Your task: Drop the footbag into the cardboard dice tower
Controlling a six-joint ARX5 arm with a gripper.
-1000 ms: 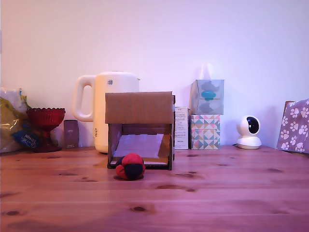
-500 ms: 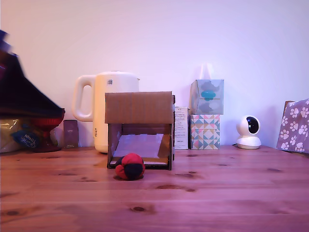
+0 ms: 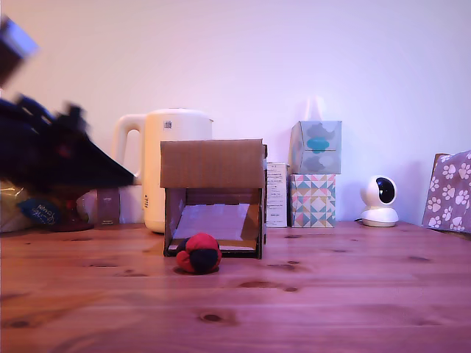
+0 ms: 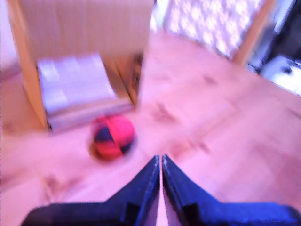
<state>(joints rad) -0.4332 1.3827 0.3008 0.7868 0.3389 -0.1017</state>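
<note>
The footbag point(image 3: 198, 253), a small red and dark ball, lies on the wooden table just in front of the cardboard dice tower point(image 3: 213, 163); the wrist view shows the footbag point(image 4: 111, 136) below the tower's point(image 4: 80, 33) pale ramp. My gripper point(image 3: 121, 176) comes in as a dark blurred shape from the exterior view's left, above the table and well away from the ball. In the wrist view my gripper point(image 4: 161, 159) has its two dark fingers pressed together, shut on nothing, with the ball a short way ahead.
A white kettle point(image 3: 158, 158) stands behind the tower. Stacked tissue boxes point(image 3: 314, 176), a white camera point(image 3: 380, 201) and a paw-print fabric item point(image 3: 450, 190) sit to the exterior view's right. The arm partly covers a red goblet point(image 3: 70, 213) at the left.
The arm has entered from the exterior view's left and moved further right, now reaching the kettle's handle and covering the goblet. Footbag and tower have not moved.
</note>
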